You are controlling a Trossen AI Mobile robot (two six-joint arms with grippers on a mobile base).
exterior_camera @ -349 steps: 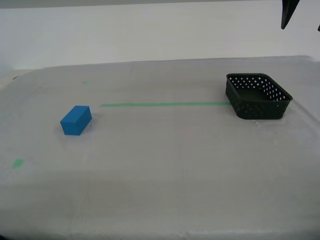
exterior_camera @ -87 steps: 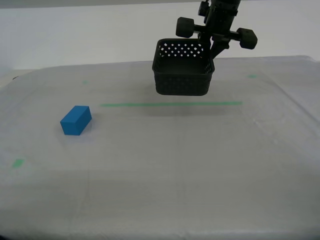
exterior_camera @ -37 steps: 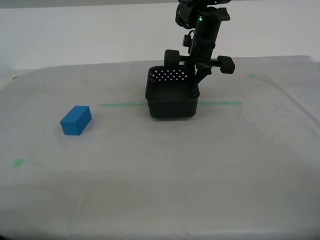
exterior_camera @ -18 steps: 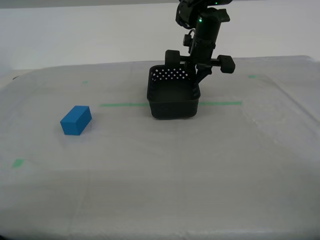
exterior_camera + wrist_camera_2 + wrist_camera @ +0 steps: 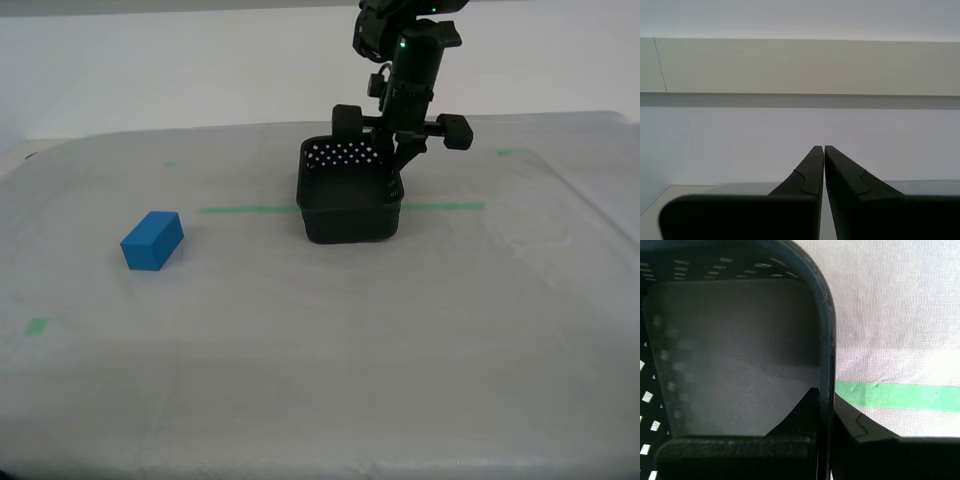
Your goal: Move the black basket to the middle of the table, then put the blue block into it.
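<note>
Exterior view showed you the black basket (image 5: 351, 203) sitting near the middle of the tabletop (image 5: 330, 330), across the green tape strip (image 5: 250, 209). Whether its base rested fully on the cloth you could not tell. Your first pincer (image 5: 394, 172) was pinching the basket's wall on the exterior view's right, one finger inside and one outside; the first wrist view confirmed the rim (image 5: 825, 340) running between the two fingers, with tape (image 5: 895, 395) just beyond the wall. Your second pincer (image 5: 822, 165) was pressed together on nothing, pointing at a pale wall, and did not appear in the exterior view. The blue block (image 5: 152, 241) lay well apart from the basket, toward the exterior view's left, untouched.

You probably had the release ahead of you. If you had lifted away before spreading the fingers fully, the inner finger could have caught the perforated wall and dragged or tipped the light basket off centre. A basket left skewed would then have made the block drop harder.
</note>
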